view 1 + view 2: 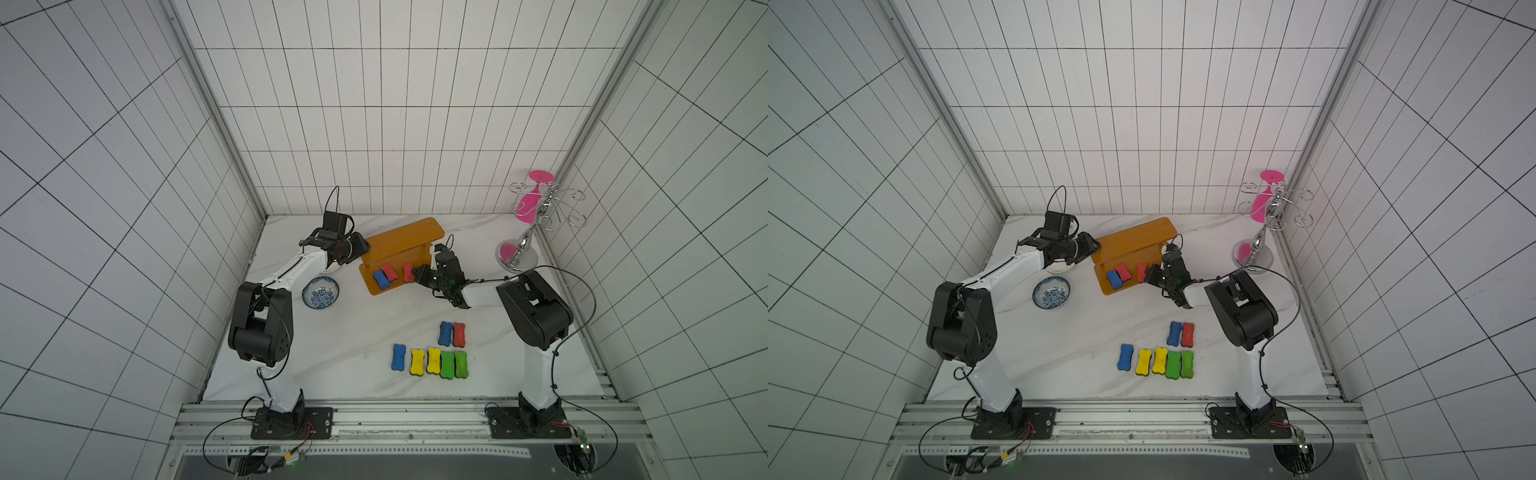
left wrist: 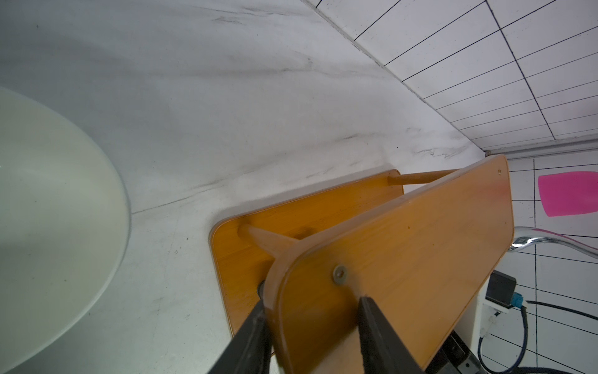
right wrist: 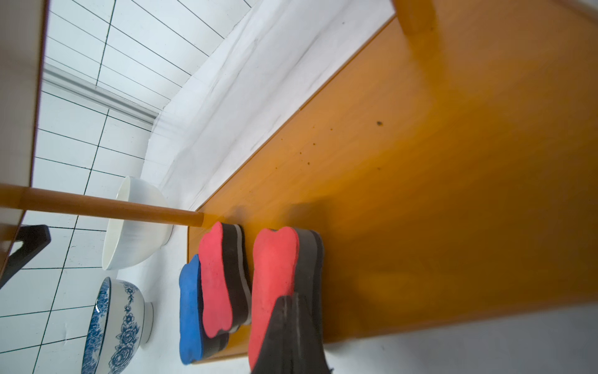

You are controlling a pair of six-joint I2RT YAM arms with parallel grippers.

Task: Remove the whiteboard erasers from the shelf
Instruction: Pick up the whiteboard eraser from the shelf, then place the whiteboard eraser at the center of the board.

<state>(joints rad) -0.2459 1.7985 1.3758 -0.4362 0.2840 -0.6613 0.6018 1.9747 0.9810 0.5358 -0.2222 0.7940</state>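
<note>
The orange-brown shelf (image 1: 399, 239) stands at the back of the table. My left gripper (image 2: 314, 302) is part open around the end of the shelf's top board (image 2: 420, 252), one finger on each side. On the lower board (image 3: 420, 194) lie three whiteboard erasers: a blue one (image 3: 189, 307), a red one (image 3: 215, 275) leaning on it, and a separate red one (image 3: 275, 268). My right gripper (image 3: 291, 311) is shut, fingers pressed together with nothing between them, tips against the near end of that separate red eraser (image 1: 408, 273). Several more erasers, blue (image 1: 398, 357), yellow (image 1: 417, 361), green (image 1: 447, 365) and red (image 1: 459, 334), lie on the table in front.
A blue-patterned bowl (image 1: 320, 293) sits left of the shelf, and a white bowl (image 3: 136, 223) lies under my left arm. A silver wire rack (image 1: 536, 216) holding a pink glass (image 1: 527, 205) stands in the back right corner. Tiled walls close in the table.
</note>
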